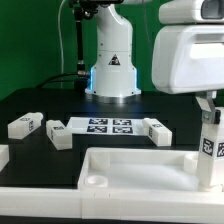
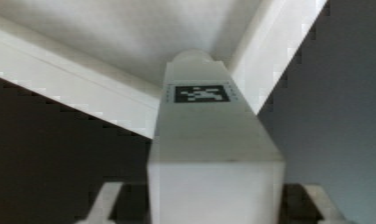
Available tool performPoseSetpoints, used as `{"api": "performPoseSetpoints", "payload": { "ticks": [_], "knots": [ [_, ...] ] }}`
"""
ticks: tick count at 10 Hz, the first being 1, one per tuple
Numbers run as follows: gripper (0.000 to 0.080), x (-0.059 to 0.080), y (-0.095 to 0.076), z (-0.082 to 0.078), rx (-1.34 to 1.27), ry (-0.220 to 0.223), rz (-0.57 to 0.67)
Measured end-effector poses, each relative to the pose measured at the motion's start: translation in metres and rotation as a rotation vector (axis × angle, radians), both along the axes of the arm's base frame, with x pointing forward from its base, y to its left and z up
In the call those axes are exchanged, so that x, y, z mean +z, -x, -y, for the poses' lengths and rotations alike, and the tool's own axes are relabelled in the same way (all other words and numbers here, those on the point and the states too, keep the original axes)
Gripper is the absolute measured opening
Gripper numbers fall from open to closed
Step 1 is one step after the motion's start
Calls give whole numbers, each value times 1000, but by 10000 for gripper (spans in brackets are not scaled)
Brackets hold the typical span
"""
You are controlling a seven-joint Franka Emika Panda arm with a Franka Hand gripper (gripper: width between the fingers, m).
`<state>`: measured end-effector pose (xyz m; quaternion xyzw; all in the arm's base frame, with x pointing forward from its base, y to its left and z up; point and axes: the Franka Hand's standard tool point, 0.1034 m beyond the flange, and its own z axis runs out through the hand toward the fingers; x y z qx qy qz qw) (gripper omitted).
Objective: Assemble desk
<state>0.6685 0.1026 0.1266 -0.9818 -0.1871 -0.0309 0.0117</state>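
The gripper [image 1: 207,102] is clenched on a white square-section tagged plastic leg [image 1: 208,142]. It holds the leg upright at the corner of the large white rimmed plastic desk slab [image 1: 120,170], which lies along the black tabletop's [image 1: 40,100] front edge, at the exterior view's right. Leg-fitting seems in hand; next, I judge, the leg must be lowered squarely into that corner and seated.

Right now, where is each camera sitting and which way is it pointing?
Exterior view: off the arm, across the table from the robot base, facing it over the tabletop and marker board; base and gripper show.
Wrist view: on the wrist, looking along the held leg toward the tabletop's rim; gripper fingers flank the leg.
Shared: the tagged leg and the tabletop.
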Motion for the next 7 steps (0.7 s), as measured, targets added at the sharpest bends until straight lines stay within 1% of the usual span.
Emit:
{"api": "performPoseSetpoints", "payload": {
  "ticks": [2,4,7],
  "knots": [
    [288,0,0,1,-155,-8,-5],
    [288,0,0,4,-400,-24,-14],
    [289,-1,0,8,-703,-51,-22]
  ]
}}
